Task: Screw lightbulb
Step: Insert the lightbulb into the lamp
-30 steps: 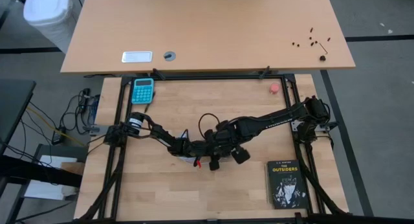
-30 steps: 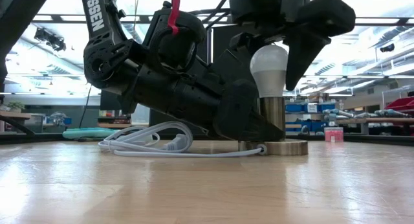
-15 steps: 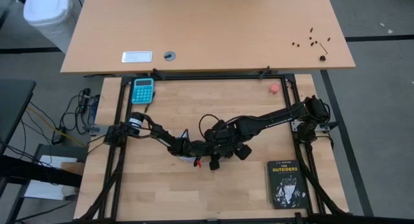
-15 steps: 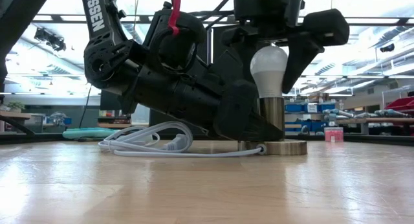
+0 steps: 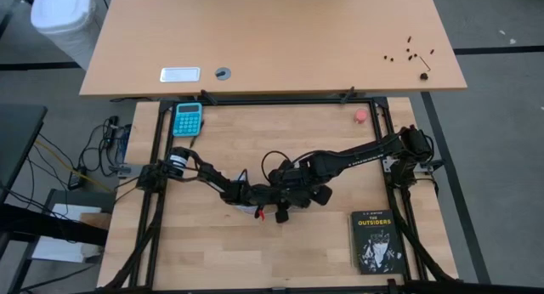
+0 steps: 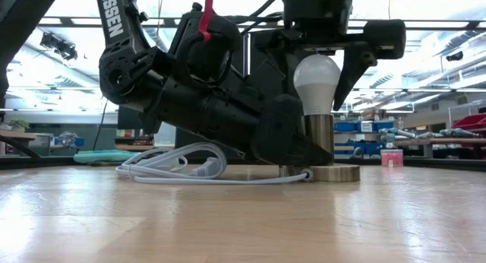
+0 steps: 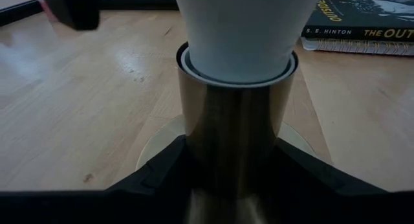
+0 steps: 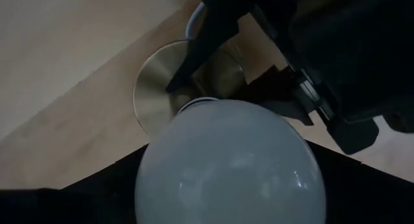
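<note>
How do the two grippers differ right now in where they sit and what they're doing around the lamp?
The left gripper lies low, reaching in level, its fingers clamped on the brass socket stem. The right gripper comes from above, its fingers spread wide on either side of the lightbulb. The left steadies the base; the right works the bulb's globe. Whether the right's fingers press the glass cannot be told. Both meet at the same lamp, mid-table.
</note>
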You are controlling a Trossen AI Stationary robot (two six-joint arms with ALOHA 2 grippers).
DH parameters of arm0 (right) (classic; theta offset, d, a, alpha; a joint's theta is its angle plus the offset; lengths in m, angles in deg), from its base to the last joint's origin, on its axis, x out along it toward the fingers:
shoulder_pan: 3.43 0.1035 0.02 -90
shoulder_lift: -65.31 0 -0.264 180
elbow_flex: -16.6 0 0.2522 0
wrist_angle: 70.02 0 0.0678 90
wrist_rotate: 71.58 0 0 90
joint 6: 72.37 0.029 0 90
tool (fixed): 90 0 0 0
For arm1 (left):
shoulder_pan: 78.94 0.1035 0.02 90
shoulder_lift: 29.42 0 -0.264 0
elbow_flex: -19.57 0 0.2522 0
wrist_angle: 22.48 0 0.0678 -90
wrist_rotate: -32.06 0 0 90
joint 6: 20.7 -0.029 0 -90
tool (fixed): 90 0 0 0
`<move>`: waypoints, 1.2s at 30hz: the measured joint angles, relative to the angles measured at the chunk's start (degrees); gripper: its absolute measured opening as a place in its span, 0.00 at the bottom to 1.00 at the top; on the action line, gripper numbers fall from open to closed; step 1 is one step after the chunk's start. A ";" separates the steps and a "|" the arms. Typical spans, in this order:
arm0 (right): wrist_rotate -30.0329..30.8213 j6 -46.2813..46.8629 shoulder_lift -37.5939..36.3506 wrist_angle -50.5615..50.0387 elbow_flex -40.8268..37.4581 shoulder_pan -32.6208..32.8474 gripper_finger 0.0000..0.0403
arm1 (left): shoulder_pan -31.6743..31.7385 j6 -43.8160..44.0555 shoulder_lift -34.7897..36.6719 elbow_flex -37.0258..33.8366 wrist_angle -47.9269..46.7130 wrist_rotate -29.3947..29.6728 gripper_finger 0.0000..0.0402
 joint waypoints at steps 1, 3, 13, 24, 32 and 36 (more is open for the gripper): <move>-0.04 -1.00 0.00 0.00 0.00 0.00 0.82 | -0.02 0.00 0.00 0.00 0.00 0.00 0.50; -0.41 -2.79 0.00 0.05 0.00 0.00 0.82 | -0.02 0.00 0.00 0.00 0.00 0.00 0.50; -7.45 -9.20 0.00 3.05 -0.03 0.02 0.82 | -0.09 0.02 0.00 -0.02 0.09 -0.09 0.50; -7.50 -3.54 0.00 3.63 -0.09 0.15 0.82 | -0.04 -1.12 0.00 -0.04 0.18 -0.02 0.50; -7.26 -4.11 0.00 3.57 -0.09 0.16 0.82 | -0.04 -1.16 0.00 -0.04 0.17 -0.03 0.50; -8.97 -4.07 0.00 3.63 -0.43 -0.43 0.82 | -0.02 -1.30 0.00 -0.02 0.21 -0.15 0.50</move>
